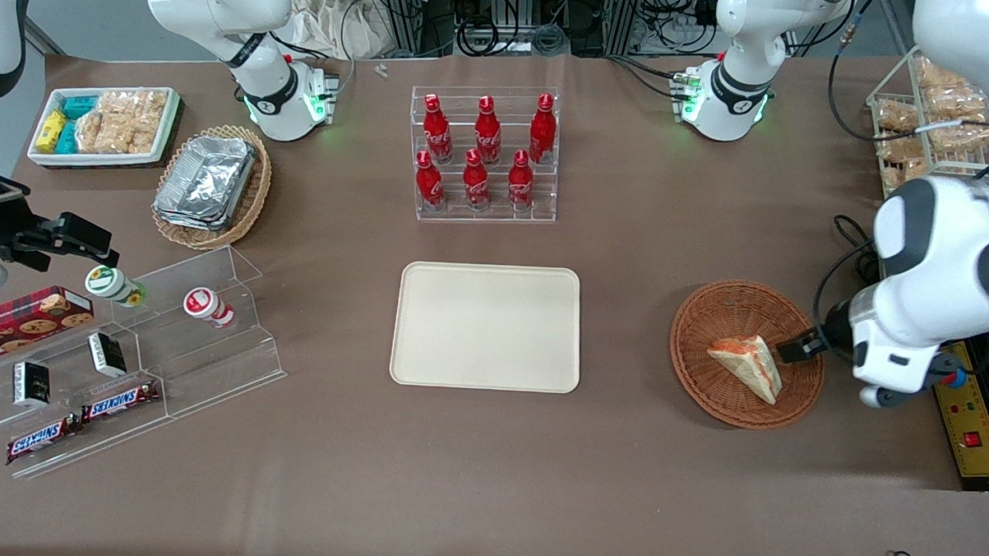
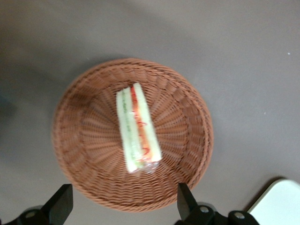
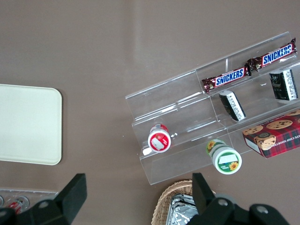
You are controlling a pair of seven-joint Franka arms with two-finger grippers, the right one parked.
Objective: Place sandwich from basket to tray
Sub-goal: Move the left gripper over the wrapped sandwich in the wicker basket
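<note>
The sandwich (image 1: 749,364) is a clear-wrapped wedge of pale bread with red and green filling. It lies in the round reddish-brown wicker basket (image 1: 707,318) toward the working arm's end of the table. In the left wrist view the sandwich (image 2: 138,127) rests near the middle of the basket (image 2: 89,154). My left gripper (image 1: 795,349) hovers over the basket's rim, high above the sandwich and apart from it. In the left wrist view the gripper (image 2: 123,206) is open and empty, its fingers (image 2: 185,199) spread wide over the basket's edge. The cream tray (image 1: 487,325) lies flat at the table's middle.
A clear rack of red bottles (image 1: 484,156) stands farther from the front camera than the tray. A tan basket of foil containers (image 1: 211,184), a white snack tray (image 1: 103,124) and a clear stepped stand with snacks (image 1: 130,356) lie toward the parked arm's end. A wire rack of snacks (image 1: 932,112) stands above the working arm.
</note>
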